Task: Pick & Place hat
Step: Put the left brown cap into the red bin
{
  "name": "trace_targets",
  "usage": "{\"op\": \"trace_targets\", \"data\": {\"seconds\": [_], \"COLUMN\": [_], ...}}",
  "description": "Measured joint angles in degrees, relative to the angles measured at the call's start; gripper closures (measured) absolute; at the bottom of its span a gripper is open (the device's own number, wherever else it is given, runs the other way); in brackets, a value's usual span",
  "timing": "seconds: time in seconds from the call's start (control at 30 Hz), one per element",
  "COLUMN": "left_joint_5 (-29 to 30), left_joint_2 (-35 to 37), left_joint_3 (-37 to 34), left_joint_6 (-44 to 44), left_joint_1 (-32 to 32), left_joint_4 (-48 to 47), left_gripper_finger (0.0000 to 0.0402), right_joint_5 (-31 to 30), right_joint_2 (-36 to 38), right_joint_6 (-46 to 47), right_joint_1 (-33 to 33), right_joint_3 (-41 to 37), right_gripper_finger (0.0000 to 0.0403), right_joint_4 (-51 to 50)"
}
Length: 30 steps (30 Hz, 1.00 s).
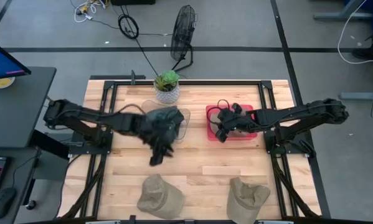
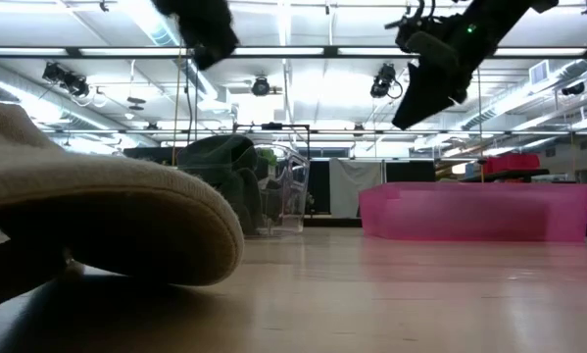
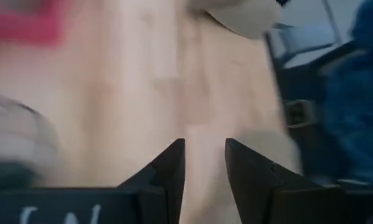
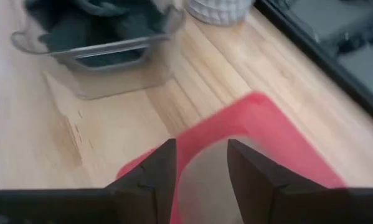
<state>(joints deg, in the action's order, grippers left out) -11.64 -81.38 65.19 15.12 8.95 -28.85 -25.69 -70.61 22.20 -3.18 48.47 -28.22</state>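
Note:
Two tan hats lie near the table's near edge, one (image 1: 160,196) toward the left, also filling the low view's left foreground (image 2: 97,226), the other (image 1: 248,196) toward the right. A dark green hat (image 1: 167,120) sits in a clear bin (image 1: 181,127) at mid-table. My left gripper (image 1: 156,155) hangs open above bare wood just near of that bin; nothing is between its fingers (image 3: 205,142). My right gripper (image 1: 223,132) hovers open over the pink bin (image 1: 248,132), its fingers (image 4: 202,142) empty above a tan hat in the bin.
A potted plant in a white pot (image 1: 167,87) stands at the far edge behind the clear bin. Bare wood lies between the bins and the two near tan hats. Black frame rails run along the table's left and right sides. A fan stands on the floor beyond the table.

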Motion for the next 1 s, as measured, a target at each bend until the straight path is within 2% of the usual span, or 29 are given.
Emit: {"op": "trace_targets", "data": {"seconds": [0.17, 0.33, 0.53, 0.63, 0.8, 1.0], "left_joint_5": [0.6, 8.5, 12.4, 13.2, 13.1, 11.4], "left_joint_2": [0.0, -0.8, -4.2, -7.2, -12.2, -15.7], "left_joint_3": [0.0, 0.0, 0.0, 0.0, 0.0, 0.0], "left_joint_6": [18.6, 34.8, 50.5, 55.7, 60.7, 70.9], "left_joint_1": [7.6, 14.5, 20.4, 22.2, 23.9, 24.8], "left_joint_4": [-2.0, -2.3, -2.8, -2.8, -2.1, 2.7], "left_gripper_finger": [0.0286, 0.0284, 0.0250, 0.0226, 0.0193, 0.0182], "right_joint_5": [3.0, 5.7, 7.6, 8.0, 12.9, 13.5], "right_joint_2": [-0.2, -0.2, -0.7, -1.3, -3.2, -6.7], "right_joint_6": [-10.1, -15.3, -21.1, -22.7, -26.5, -36.2], "right_joint_1": [-0.7, -1.2, -1.2, -1.2, -0.9, -0.8], "right_joint_3": [0.0, 0.0, 0.0, 0.1, 0.1, 0.1], "right_gripper_finger": [0.0256, 0.0256, 0.0248, 0.0237, 0.0212, 0.0175], "right_joint_4": [4.6, 9.2, 10.8, 11.6, 13.9, 18.9]}}
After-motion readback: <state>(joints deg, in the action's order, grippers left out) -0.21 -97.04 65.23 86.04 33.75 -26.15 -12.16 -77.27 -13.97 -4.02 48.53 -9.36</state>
